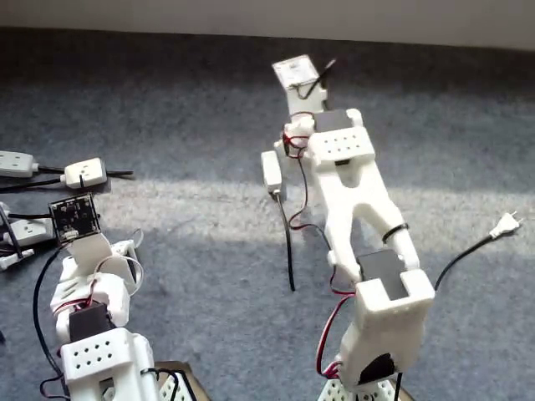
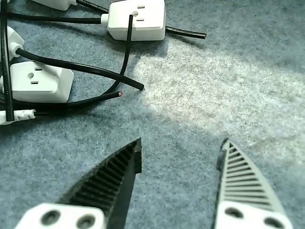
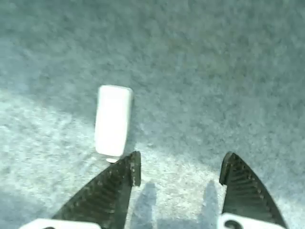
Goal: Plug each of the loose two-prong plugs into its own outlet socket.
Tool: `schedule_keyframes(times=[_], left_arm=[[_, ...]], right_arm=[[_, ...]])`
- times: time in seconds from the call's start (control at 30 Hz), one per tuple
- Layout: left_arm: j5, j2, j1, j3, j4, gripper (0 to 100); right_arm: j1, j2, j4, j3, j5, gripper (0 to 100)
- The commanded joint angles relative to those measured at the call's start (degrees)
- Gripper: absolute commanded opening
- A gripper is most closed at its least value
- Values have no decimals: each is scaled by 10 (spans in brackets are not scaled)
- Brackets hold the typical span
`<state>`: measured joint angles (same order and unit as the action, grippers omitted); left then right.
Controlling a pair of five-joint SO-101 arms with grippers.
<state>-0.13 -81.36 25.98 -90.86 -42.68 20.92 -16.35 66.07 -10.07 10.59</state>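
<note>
Left gripper (image 2: 181, 144): ribbed jaws wide apart, empty, above fuzzy grey carpet (image 2: 214, 86). Beyond it: boxy white sockets (image 2: 35, 83), black cables (image 2: 71, 67) crossing, some cut by edge. Right gripper (image 3: 182, 160): wide apart, empty. Rounded white block (image 3: 113, 119) just ahead, long axis away. Plug (image 1: 506, 223) far right, prongs pointing away from arms.

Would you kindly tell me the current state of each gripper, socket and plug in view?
left gripper: open, empty.
right gripper: open, empty.
lone socket block: lying on its side, ungripped.
loose plug: unplugged, lying on the carpet.
socket nearest the left gripper: slots empty.
socket beyond it: crossed by a black cable; slots unclear.
</note>
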Motion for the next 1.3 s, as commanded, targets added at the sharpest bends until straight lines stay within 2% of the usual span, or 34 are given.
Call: schedule_keyframes(times=[0.0,0.07,0.17,0.4,0.67,0.77,1.03,1.13,1.27], left_arm=[[5,-7,-7,20,7,263],[5,-7,-7,20,7,263],[4,-7,-7,20,7,263],[4,-7,-8,20,7,263],[3,-7,-27,20,7,263],[3,-7,-26,20,7,263],[3,-7,-26,20,7,263],[3,-7,-26,20,7,263],[3,-7,-26,20,7,263]], right_arm=[[68,36,-3,-26,-36,267],[86,11,-36,-26,-69,267],[88,-53,-93,-26,-76,267],[42,-193,-122,-105,-77,267],[-22,-209,-8,-255,-70,267],[-43,-211,24,-293,-30,267],[-118,-211,42,-225,-13,267],[-142,-211,79,-196,-11,267],[-145,-206,148,-139,50,267]])
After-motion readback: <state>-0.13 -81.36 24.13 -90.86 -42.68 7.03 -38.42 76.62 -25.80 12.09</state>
